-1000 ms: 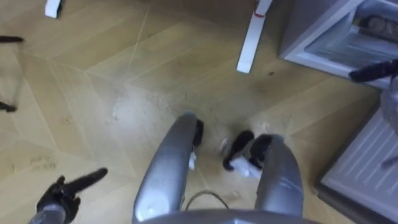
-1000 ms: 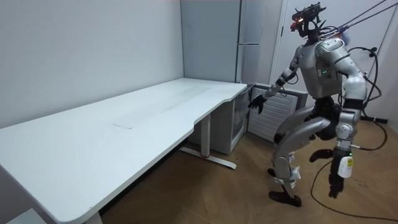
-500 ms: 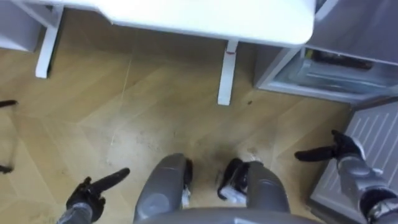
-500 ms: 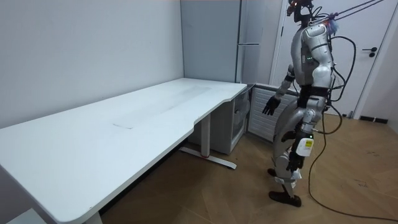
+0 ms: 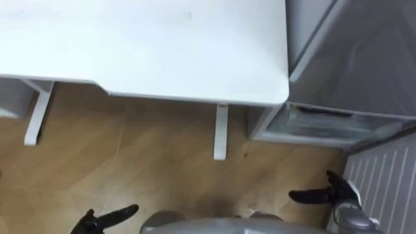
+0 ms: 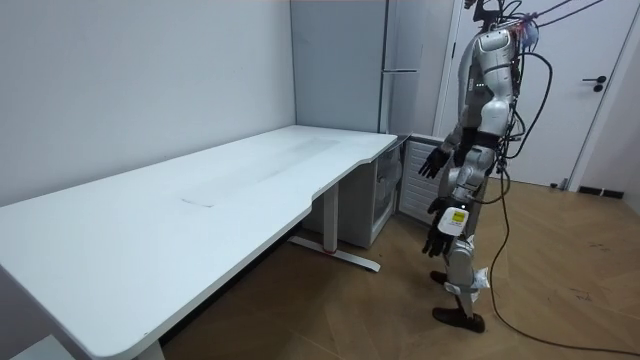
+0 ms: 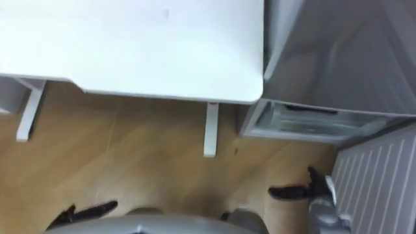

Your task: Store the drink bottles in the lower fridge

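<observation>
You seem to be straightening up after placing the drinks. The robot stands upright on the wood floor (image 5: 130,156) at the end of the white tabletop (image 5: 143,52), which looks bare. Beside it the lower fridge (image 5: 325,123) is open, its ribbed door (image 5: 383,175) swung out. The left robot hand (image 5: 97,222) and right robot hand (image 5: 331,192) hang low, fingers straight, both empty. Next you need to reach for the open fridge door and close it.

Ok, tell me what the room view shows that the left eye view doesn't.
Room view adds the robot standing upright beside the white desk, the wall behind it and a white room door. Left eye view adds the clear drawer inside the lower fridge. Shared: desk, wooden floor, the fridge's open door, left hand and right hand, both open.
</observation>
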You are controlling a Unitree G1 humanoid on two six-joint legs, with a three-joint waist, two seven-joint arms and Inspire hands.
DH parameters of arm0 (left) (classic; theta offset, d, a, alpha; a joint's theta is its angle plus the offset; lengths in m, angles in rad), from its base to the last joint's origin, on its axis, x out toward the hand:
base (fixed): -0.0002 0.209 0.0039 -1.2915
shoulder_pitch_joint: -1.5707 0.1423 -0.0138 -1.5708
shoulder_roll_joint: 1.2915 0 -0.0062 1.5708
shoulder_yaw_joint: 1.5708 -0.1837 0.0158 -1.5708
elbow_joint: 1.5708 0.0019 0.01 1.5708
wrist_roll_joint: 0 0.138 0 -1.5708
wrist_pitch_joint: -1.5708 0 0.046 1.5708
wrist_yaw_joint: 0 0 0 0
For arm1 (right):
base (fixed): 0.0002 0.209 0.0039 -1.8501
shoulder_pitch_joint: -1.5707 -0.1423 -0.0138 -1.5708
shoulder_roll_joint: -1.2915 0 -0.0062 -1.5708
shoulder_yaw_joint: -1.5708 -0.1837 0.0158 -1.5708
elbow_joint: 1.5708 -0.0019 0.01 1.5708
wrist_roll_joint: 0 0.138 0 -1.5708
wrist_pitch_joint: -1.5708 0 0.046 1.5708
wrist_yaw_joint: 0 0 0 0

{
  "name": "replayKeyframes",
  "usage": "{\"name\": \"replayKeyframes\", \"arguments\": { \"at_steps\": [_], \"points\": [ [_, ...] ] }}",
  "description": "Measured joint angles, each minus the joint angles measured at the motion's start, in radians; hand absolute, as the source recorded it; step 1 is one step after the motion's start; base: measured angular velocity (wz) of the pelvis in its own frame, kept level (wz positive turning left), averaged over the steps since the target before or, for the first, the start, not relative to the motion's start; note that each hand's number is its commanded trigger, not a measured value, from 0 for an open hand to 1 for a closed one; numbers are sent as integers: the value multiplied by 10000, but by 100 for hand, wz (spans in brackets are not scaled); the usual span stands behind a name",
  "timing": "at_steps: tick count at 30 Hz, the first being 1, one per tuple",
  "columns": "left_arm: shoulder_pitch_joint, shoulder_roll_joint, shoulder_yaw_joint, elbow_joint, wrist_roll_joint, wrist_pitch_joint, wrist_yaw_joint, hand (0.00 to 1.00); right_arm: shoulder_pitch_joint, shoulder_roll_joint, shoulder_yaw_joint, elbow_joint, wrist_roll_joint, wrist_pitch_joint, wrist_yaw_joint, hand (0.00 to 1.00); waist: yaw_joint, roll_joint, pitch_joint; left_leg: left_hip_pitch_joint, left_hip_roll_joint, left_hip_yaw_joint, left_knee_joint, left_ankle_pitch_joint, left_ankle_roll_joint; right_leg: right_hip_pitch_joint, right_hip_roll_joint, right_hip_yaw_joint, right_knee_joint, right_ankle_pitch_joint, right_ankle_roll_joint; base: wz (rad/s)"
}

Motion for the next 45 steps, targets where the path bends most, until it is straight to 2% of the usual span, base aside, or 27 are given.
{"name": "replayKeyframes", "arguments": {
  "at_steps": [4, 7, 8, 10, 12, 16, 20, 23, 25, 27, 29, 31, 32, 33, 34, 35, 36, 37, 38, 39, 40, 41, 43, 44, 45],
  "points": [
    [-15, -75, 26, 8, 387, -3, 143, 0, 365, 115, -267, -12, 12, -248, -93, 0, -34, 12, 20, 574, 138, -17, -333, 15, -1, 735, 194, 86, -701, 212, 57, -9],
    [-25, -84, 356, -4, 524, -8, 188, 0, 411, 164, -733, -125, -270, -301, -182, 0, -248, -34, 40, 695, 149, -26, -379, 15, -1, 950, 256, 182, -997, 334, 98, -6],
    [-23, -82, 470, -6, 583, -9, 233, 0, 413, 161, -959, -278, -383, -327, -314, 0, -293, -35, 69, 735, 143, -25, -382, 15, -1, 1000, 271, 216, -1055, 359, 107, -10],
    [-17, -123, 814, 0, 782, -7, 358, 0, 467, 170, -1344, -578, -660, -319, -581, 0, -324, -58, 67, 834, 133, -15, -405, 15, -1, 1037, 339, 364, -1080, 381, 116, -22],
    [70, -166, 1404, -3, 1441, -8, 450, 0, 594, 177, -1822, -1526, -1333, -299, -991, 0, -310, -66, 72, 1031, 143, -22, -507, 15, -1, 1056, 387, 667, -1081, 399, 103, -39],
    [101, -258, 1897, 8, 2029, 4, 564, 0, 721, 235, -2418, -3599, -2574, -292, -1624, 0, -548, -100, 81, 1211, 138, -16, -605, 15, -1, 1149, 427, 791, -1106, 400, 104, -13],
    [136, -309, 2022, -82, 2115, 42, 530, 0, 897, 234, -3049, -5775, -3516, -326, -2173, 0, -643, -162, 42, 1356, 132, 19, -611, 15, -2, 1266, 465, 870, -1170, 413, 121, -5],
    [241, -394, 2288, -78, 2111, 151, 527, 0, 956, 235, -3423, -6217, -3552, -232, -2713, 0, -652, -200, 18, 1368, 134, 123, -621, 15, -1, 1168, 527, 1248, -1152, 415, 123, -22],
    [319, -404, 2547, -102, 2116, 221, 530, 0, 956, 221, -3653, -6643, -3524, -236, -3078, 0, -795, -210, 4, 1374, 136, 120, -609, 15, -1, 1154, 556, 1338, -1164, 416, 123, -21],
    [428, -398, 2734, -107, 2118, 240, 552, 0, 916, 163, -4120, -7000, -3522, -328, -3602, 0, -1050, -254, -64, 1373, 127, 125, -580, 15, -1, 1168, 572, 1351, -1161, 419, 118, 0],
    [424, -385, 2808, -123, 2163, 240, 539, 0, 862, 124, -4542, -7041, -3523, -350, -3904, 0, -1165, -302, -99, 1405, 136, 131, -577, 15, -2, 1201, 582, 1442, -1154, 419, 117, 0],
    [479, -389, 2919, -130, 2198, 252, 488, 0, 860, 119, -4820, -7090, -3523, -350, -4242, 0, -1194, -383, -58, 1511, 132, 197, -468, 15, -2, 1344, 566, 1810, -1173, 421, 114, -11],
    [558, -387, 2978, -128, 2240, 260, 491, 0, 861, 120, -4839, -7091, -3523, -336, -4376, 0, -1306, -506, -45, 1441, 120, 309, -81, 13, -5, 1477, 506, 2111, -1205, 440, 85, 0],
    [581, -392, 3050, -117, 2254, 302, 489, 0, 910, 119, -4884, -7119, -3522, -297, -4429, 0, -1385, -721, -28, 1060, 42, 384, 751, -11, -40, 1611, 330, 2619, -1293, 458, 70, 0],
    [578, -416, 3066, -116, 2259, 311, 478, 0, 970, 123, -5008, -7150, -3522, -284, -4418, 0, -1383, -902, -4, 827, -23, 403, 1002, -117, -129, 1618, 204, 3039, -1339, 459, 73, 27],
    [474, -508, 3071, -131, 2323, 334, 467, 0, 993, 121, -5482, -7199, -3520, -277, -4430, 0, -1492, -876, -7, 348, 17, 378, 206, -53, -215, 1504, 164, 3431, -1327, 454, 87, 40],
    [436, -533, 3103, -139, 2598, 338, 476, 0, 1041, 145, -5917, -7189, -3503, -160, -4463, 0, -1477, -763, -127, 176, 43, 729, -147, 130, 130, 1343, 108, 3482, -1277, 363, 271, 38],
    [454, -526, 3114, -137, 2651, 340, 507, 0, 1054, 142, -6034, -7198, -3497, -127, -4477, 0, -1413, -804, -123, 233, -18, 783, -197, 226, 186, 1274, 79, 3375, -1281, 359, 331, 0],
    [550, -516, 3134, -138, 2812, 339, 587, 0, 1164, 138, -6259, -7273, -3478, -139, -4476, 0, -1254, -807, -68, 356, -66, 747, -204, 260, 200, 1246, 84, 3025, -1296, 342, 495, -47],
    [653, -483, 3137, -123, 2821, 340, 662, 0, 1198, 136, -6357, -7312, -3467, -191, -4487, 0, -1074, -767, -64, 482, -49, 371, -244, 260, 202, 1174, 202, 2824, -1363, 371, 509, -62],
    [740, -456, 3180, -115, 2821, 341, 723, 0, 1196, 136, -6373, -7322, -3484, -216, -4499, 0, -987, -784, -57, 537, -37, 44, -261, 260, 202, 1088, 330, 2878, -1535, 482, 469, -70],
    [915, -492, 3390, -80, 2812, 346, 789, 0, 1182, 114, -6379, -7341, -3514, -300, -4556, 0, -1018, -763, -62, 565, -2, -363, -269, 252, 192, 1081, 381, 2689, -1698, 789, 251, -45],
    [1032, -500, 3581, 19, 2816, 356, 781, 0, 1237, 95, -6446, -7361, -3529, -333, -4878, 0, -1284, -705, -49, 509, -24, -356, -308, 258, 184, 1200, 399, 2377, -1697, 891, 212, 3],
    [898, -521, 3637, 44, 2816, 363, 746, 0, 1347, 101, -6651, -7208, -3526, -331, -4970, 0, -1465, -678, -70, 542, -15, -224, -413, 286, 149, 1206, 416, 2392, -1690, 890, 214, 24],
    [753, -534, 3694, 13, 2816, 363, 720, 0, 1382, 99, -6778, -6946, -3517, -301, -5004, 0, -1493, -656, -51, 668, -17, -52, -558, 350, 105, 1205, 469, 2398, -1689, 884, 220, 8]
  ]
}}
